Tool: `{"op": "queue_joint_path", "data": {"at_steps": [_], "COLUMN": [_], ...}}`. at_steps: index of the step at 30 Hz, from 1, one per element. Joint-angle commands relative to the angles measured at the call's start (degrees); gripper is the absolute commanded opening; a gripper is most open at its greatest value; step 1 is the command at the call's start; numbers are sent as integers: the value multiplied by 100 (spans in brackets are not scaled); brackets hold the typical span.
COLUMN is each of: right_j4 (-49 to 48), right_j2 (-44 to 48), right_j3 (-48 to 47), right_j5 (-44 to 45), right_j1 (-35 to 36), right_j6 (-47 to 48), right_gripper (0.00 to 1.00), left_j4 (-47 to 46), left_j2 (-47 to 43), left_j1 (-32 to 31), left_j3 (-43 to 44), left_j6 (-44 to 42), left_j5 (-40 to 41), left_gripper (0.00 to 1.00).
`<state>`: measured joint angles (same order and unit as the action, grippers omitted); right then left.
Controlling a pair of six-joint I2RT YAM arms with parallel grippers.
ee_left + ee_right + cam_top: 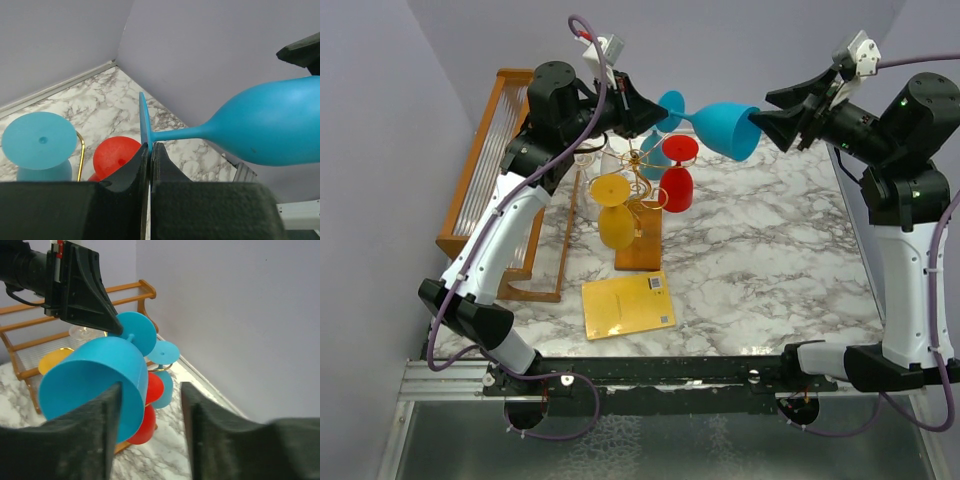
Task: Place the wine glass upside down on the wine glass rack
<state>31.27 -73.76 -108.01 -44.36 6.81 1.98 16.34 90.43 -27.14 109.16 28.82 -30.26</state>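
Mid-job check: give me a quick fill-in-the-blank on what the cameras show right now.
The left gripper is shut on the foot of the ____ wine glass. The right gripper, by its bowl, is ____. On the rack, the hanging glass nearest the arms' bases is ____.
Missing: blue; open; yellow.

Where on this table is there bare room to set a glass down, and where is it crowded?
The table is bare from the red glass across to the right arm, and between the yellow booklet and that arm. It is crowded around the wine glass rack and the wooden frame, with the wine glass held above.
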Motion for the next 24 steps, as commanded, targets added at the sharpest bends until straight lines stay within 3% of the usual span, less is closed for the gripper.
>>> {"op": "queue_joint_path", "data": {"at_steps": [1, 6, 8, 19, 24], "right_j4": [39, 196, 257, 275, 219], "right_j2": [192, 289, 327, 489, 457], "right_j3": [-11, -87, -102, -65, -45], "right_j5": [110, 267, 389, 2710, 2934], "right_j1": [13, 13, 13, -83, -183], "right_j6": [267, 448, 535, 684, 591], "right_gripper": [59, 85, 90, 97, 100], "left_j4": [159, 333, 420, 791, 1071], "left_j2": [-298, -427, -478, -588, -554], "left_j1": [192, 345, 366, 352, 30], "left_j3": [247, 335, 382, 899, 1138], "left_j6": [-284, -641, -855, -2354, -3094], "left_j5": [231, 583, 775, 1619, 1755], "left_gripper": [0, 0, 0, 0, 0]}}
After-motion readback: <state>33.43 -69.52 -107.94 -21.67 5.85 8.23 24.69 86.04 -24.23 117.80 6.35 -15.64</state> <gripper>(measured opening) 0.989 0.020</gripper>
